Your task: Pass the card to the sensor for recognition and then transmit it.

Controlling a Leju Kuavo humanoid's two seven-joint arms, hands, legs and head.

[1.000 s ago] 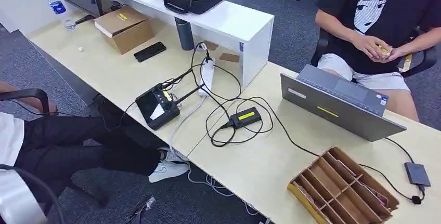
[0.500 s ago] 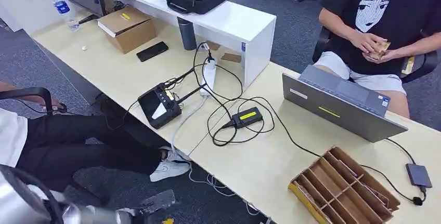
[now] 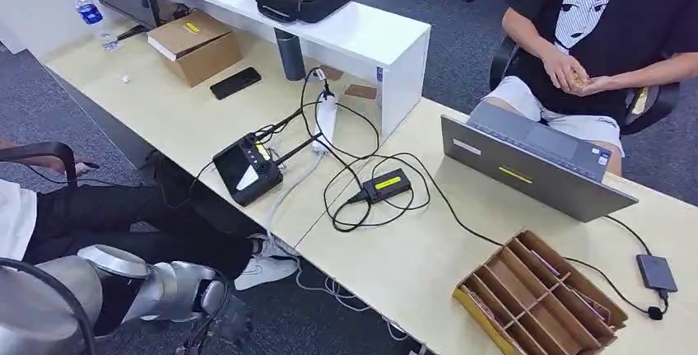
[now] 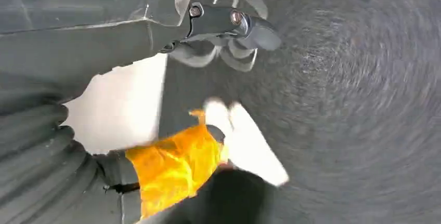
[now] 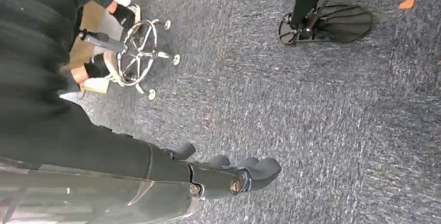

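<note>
Card in a person's hands, well apart from released left fingers and right fingers.

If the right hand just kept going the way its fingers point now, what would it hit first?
Probably only the grey carpet. In the right wrist view the right hand holds nothing, with bare floor ahead of its fingertips; depth is unclear, so how soon it would touch cannot be judged.

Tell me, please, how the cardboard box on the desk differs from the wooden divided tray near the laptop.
The cardboard box is closed, its top flap shut with a yellow label on it; the wooden divided tray is open-topped, split into narrow slots. The box sits at the far left of the desk beside a black phone; the tray lies at the near right, by the laptop. Both are brown and rest on the pale desk.
</note>
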